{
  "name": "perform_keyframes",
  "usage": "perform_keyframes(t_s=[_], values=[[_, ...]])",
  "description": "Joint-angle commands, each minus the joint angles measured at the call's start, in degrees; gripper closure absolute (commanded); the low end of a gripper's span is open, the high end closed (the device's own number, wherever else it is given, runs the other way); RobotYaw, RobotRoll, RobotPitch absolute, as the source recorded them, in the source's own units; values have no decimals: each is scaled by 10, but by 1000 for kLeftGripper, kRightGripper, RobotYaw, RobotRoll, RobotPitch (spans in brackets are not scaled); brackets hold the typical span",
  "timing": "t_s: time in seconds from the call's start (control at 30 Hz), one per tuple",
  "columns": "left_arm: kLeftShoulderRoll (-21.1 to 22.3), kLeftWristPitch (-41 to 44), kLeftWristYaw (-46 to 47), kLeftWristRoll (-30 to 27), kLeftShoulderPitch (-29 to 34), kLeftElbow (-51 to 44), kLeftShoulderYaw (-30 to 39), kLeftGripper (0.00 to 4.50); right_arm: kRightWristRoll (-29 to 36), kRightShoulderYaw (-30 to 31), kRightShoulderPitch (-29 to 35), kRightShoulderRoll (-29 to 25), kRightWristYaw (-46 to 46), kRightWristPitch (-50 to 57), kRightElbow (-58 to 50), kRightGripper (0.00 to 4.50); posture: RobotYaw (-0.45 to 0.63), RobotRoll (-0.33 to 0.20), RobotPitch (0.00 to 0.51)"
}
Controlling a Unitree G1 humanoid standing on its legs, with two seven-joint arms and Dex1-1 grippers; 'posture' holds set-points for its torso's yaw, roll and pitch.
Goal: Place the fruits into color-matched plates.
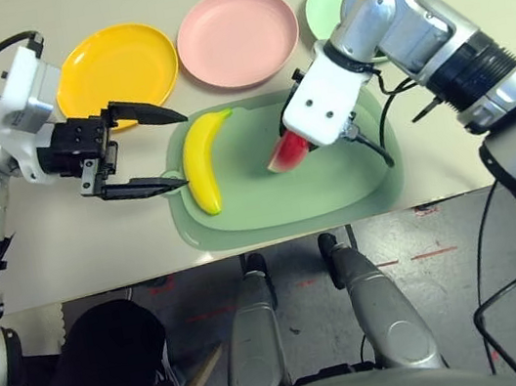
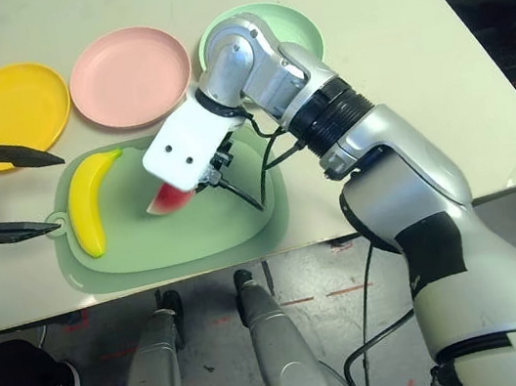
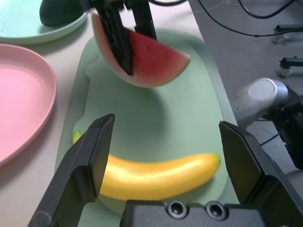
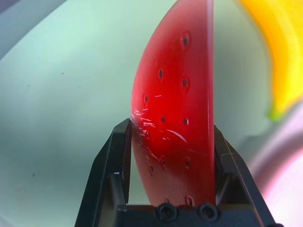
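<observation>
Right forearm (image 1: 385, 18) partly covers the mint green plate (image 1: 335, 4); white wrist housing (image 1: 324, 98) hides much of the watermelon wedge (image 1: 289, 152); right wrist view crops the banana (image 4: 283, 47).

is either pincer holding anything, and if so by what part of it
The right pincer grips the watermelon wedge between its fingers, near one end of the wedge. The left pincer is open and holds nothing.

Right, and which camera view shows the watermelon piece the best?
The right wrist view: the watermelon is large there, its seeds clear. The left wrist view shows it farther away; both eye views show only its tip below the white wrist housing.
</observation>
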Motion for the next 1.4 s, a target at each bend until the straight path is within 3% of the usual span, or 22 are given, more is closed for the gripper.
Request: perform_keyframes(t_s=[0.03,0.23,0.53,0.67,0.9,1.33,1.37,1.4], values=[[-17,0,26,42,2,4,20,0,17,-16,-32,19,3,16,22,2423,-102,0,417],[-31,24,128,126,-17,13,28,0,-45,-83,-103,81,-36,-9,188,2423,-86,0,414],[-42,53,223,196,-50,38,38,0,-153,-131,-167,149,-241,-23,379,2423,-65,0,411],[-47,39,242,217,-59,65,46,0,-203,-127,-163,160,-323,-27,407,2423,-53,0,409],[-52,29,244,230,-68,82,50,0,-241,-136,-139,188,-381,-2,430,2423,-51,0,406],[-44,36,240,233,-60,58,61,0,-278,-162,-103,217,-418,47,443,2423,-8,0,398],[-43,40,241,233,-57,51,63,0,-282,-160,-102,217,-421,48,444,2116,-9,0,396],[-43,42,241,233,-55,47,65,0,-286,-160,-101,217,-424,48,444,2116,-8,0,397]])
